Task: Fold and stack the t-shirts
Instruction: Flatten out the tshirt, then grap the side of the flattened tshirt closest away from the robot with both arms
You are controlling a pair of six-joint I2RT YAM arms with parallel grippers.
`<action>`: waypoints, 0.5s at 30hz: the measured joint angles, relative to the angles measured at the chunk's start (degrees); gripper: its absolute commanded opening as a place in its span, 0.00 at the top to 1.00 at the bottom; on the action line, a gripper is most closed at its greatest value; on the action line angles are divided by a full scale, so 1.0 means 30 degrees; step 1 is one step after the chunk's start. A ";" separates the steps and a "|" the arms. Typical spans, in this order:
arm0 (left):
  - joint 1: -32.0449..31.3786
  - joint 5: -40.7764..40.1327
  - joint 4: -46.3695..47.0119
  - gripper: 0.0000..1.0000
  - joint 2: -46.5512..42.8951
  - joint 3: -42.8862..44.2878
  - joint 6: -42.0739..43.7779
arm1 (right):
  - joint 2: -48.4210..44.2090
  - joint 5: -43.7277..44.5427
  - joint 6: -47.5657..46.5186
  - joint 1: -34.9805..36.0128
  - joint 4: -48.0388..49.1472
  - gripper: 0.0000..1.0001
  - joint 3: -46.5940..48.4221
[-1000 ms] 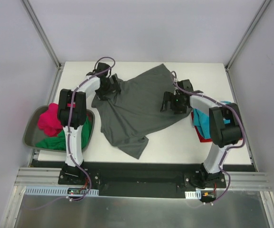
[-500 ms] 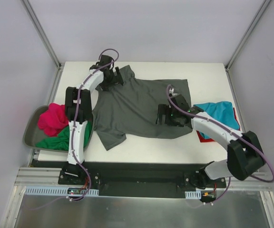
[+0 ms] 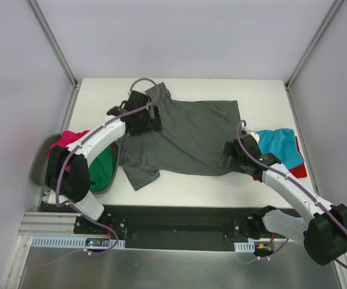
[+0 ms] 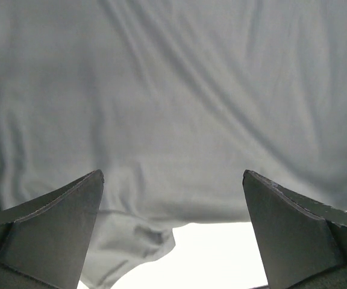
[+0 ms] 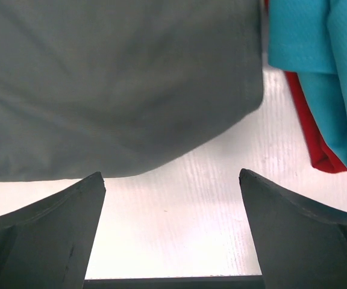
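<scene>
The dark grey t-shirt (image 3: 185, 135) lies spread flat on the white table (image 3: 179, 180), a sleeve at the far left and another at the near left. My left gripper (image 3: 152, 119) is open and empty over its left part; grey cloth (image 4: 179, 108) fills its wrist view. My right gripper (image 3: 229, 161) is open and empty at the shirt's near right corner (image 5: 119, 90), over bare table. The teal t-shirt (image 3: 277, 144) lies on the red t-shirt (image 3: 298, 170) at the right; both show in the right wrist view (image 5: 318, 66). The magenta t-shirt (image 3: 71, 137) and green t-shirt (image 3: 104, 168) sit in the tray.
The dull grey-green tray (image 3: 38, 168) hangs off the table's left edge, partly under my left arm. Metal frame posts rise at the far corners. White walls close in the table on three sides.
Both grippers rose above the grey shirt and drew back toward me; the right one moved right off the shirt's hem, the left one came nearer over the shirt's left shoulder.
</scene>
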 measured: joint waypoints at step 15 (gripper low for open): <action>-0.1530 0.2069 0.2186 0.01 -0.2237 -1.0054 -0.2157 | 0.2739 0.0634 0.2550 -0.1778 0.2579 0.19 -0.1923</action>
